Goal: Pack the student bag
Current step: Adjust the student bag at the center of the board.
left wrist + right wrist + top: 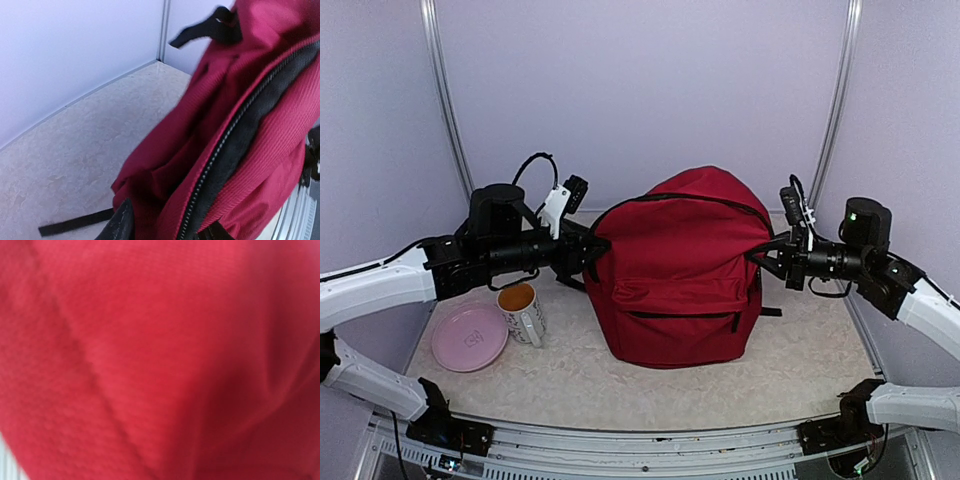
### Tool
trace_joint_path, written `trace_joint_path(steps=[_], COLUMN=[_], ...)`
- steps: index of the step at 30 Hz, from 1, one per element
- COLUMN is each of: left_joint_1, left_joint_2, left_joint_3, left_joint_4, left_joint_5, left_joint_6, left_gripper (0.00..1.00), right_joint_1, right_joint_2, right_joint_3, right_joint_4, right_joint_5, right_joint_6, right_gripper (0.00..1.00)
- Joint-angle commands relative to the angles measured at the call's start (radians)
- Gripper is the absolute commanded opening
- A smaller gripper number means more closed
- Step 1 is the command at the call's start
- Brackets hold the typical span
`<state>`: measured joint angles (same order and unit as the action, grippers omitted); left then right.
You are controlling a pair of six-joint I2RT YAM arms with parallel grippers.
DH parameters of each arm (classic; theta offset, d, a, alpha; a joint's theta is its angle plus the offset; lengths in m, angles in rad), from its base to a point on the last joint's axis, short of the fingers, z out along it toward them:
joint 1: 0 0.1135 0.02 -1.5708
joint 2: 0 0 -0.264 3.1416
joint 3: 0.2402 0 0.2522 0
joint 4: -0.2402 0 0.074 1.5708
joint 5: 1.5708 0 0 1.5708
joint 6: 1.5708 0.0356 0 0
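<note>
Left gripper and right gripper against opposite sides of upright student bag mid-table, grasp impossible to tell; zipper seemingly closed, packing apparently barely begun.

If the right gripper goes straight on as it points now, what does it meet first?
The student bag: the right gripper points at its side, and red fabric fills its wrist view. They may already touch.
</note>
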<state>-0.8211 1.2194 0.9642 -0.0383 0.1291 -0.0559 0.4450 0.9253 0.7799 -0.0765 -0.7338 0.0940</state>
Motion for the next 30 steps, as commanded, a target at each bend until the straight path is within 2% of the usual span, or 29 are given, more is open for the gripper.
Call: trace_joint_path(steps=[1,3,5,8,10,15,19,21,24,27,30], left_joint_1=[0.015,0.017,0.017,0.02,0.028,0.037,-0.009,-0.111,-0.327,-0.489,-0.558], left_joint_2=[0.122,0.151,0.142,0.093,0.076,0.062,-0.055,-0.126,-0.149,-0.064,0.088], left_joint_3=[0.134,0.166,0.18,0.2,0.232,0.333,0.282,0.222,0.114,0.037,0.016], left_joint_4=[0.027,0.029,0.048,0.082,0.072,-0.06,-0.028,0.025,0.102,0.174,0.241], left_joint_5=[-0.168,-0.161,-0.152,-0.188,-0.193,-0.213,-0.251,-0.367,-0.534,-0.557,-0.487], left_joint_6=[-0.043,-0.049,-0.051,-0.033,-0.006,0.016,-0.042,-0.049,-0.056,-0.115,-0.213], left_gripper=[0.46,0.6,0.72,0.85,0.9,0.9,0.88,0.85,0.78,0.74,0.67], right_joint_1=[0.07,0.145,0.214,0.236,0.236,0.236,0.237,0.239,0.246,0.255,0.268], right_joint_2=[-0.122,-0.14,-0.142,-0.138,-0.135,-0.117,-0.101,-0.096,-0.092,-0.081,-0.072], right_joint_3=[-0.113,-0.167,-0.175,-0.17,-0.174,-0.152,-0.174,-0.177,-0.173,-0.166,-0.163], right_joint_4=[0.253,0.329,0.331,0.308,0.3,0.264,0.312,0.321,0.328,0.33,0.312], right_joint_5=[0.127,0.226,0.347,0.499,0.55,0.573,0.587,0.61,0.644,0.653,0.674], right_joint_6=[0.267,0.326,0.348,0.406,0.421,0.439,0.53,0.553,0.571,0.575,0.572], right_gripper=[0.0,0.0,0.0,0.0,0.0,0.0,0.0,0.0,0.0,0.0,0.0])
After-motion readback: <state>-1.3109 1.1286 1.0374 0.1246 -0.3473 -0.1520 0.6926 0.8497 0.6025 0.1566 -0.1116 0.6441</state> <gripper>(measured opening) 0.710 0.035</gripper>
